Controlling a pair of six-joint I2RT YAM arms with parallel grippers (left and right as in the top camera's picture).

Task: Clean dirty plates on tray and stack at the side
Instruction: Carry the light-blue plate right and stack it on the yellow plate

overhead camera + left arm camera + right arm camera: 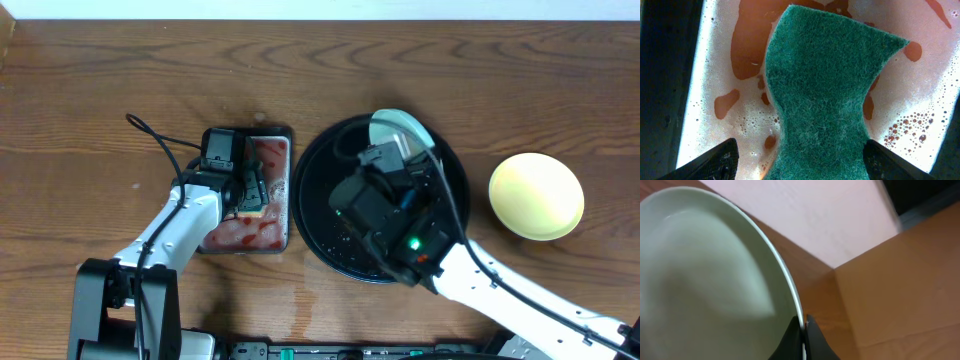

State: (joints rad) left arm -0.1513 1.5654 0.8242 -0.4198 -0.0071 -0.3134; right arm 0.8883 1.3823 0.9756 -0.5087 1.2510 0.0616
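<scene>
Between the jaws of my right gripper (803,336) I am pinching the rim of the aqua plate (705,280), closed tight on its edge. The plate is hanging tilted just ahead of my wrist, over the far side of the black tray (312,200). Off to the outer side of that hand, well apart from the tray, the yellow plate (536,196) is sitting on the table (100,100); I am taking that as the start of the stack. Under my left gripper (250,195) the green sponge (825,100) is lying in the red soapy water of the sponge tray (289,215), with a finger showing on either side of it. Whether they are squeezing it or only straddling it I cannot tell. I am judging the step in hand as stacking the held plate on the yellow plate. To do it well I am planning on leaving the sponge in its tray, moving the held plate over the yellow plate, and letting it go there. A second aqua plate is not showing; my right arm may be hiding it
</scene>
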